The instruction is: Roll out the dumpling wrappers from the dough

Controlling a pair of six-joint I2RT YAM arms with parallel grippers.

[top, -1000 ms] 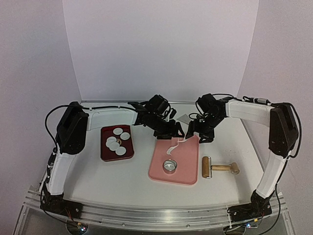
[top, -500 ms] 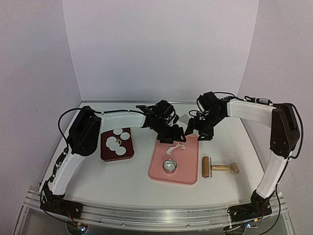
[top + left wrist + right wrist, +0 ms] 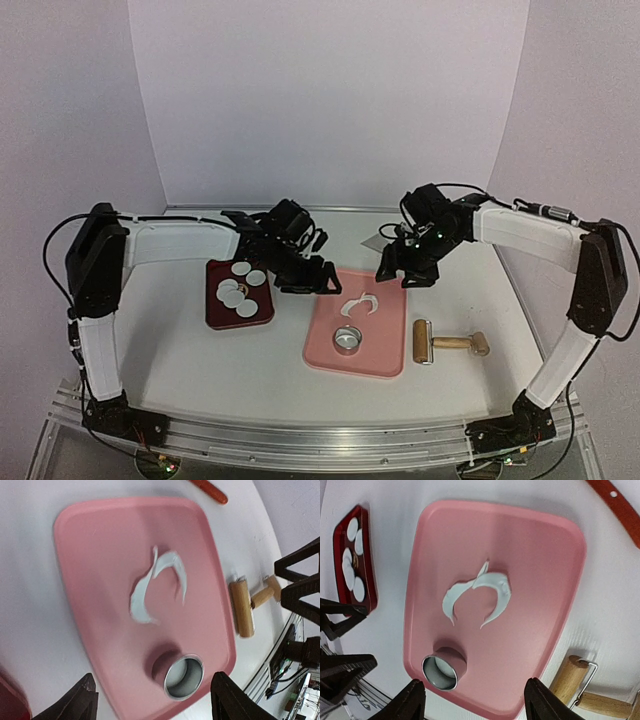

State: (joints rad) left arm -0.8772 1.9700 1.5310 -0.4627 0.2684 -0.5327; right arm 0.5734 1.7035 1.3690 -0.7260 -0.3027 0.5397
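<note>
Wrappers (image 3: 238, 285) first: thin round white discs, five as far as I can count, lie in the dark red tray (image 3: 214, 318) on the left, some overlapping. Beside it sits the pink board (image 3: 385, 352), and on that the dough (image 3: 358, 305), a ragged curved scrap lying flat near the board's middle, with nothing touching it. Toward the board's near edge stands the metal ring cutter (image 3: 347, 338), upright and clear of the scrap. Its inside looks pale, and whether that is dough or bare metal I cannot tell. Off the board to the right, the rolling pin (image 3: 424, 342) rests on the table.

Left gripper (image 3: 310, 280) hangs between the red tray and the pink board. Its fingers (image 3: 80, 702) are spread apart with nothing between them. Right gripper (image 3: 400, 272) hovers over the board's far right corner, with its fingers (image 3: 412, 700) also parted and holding nothing.
</note>
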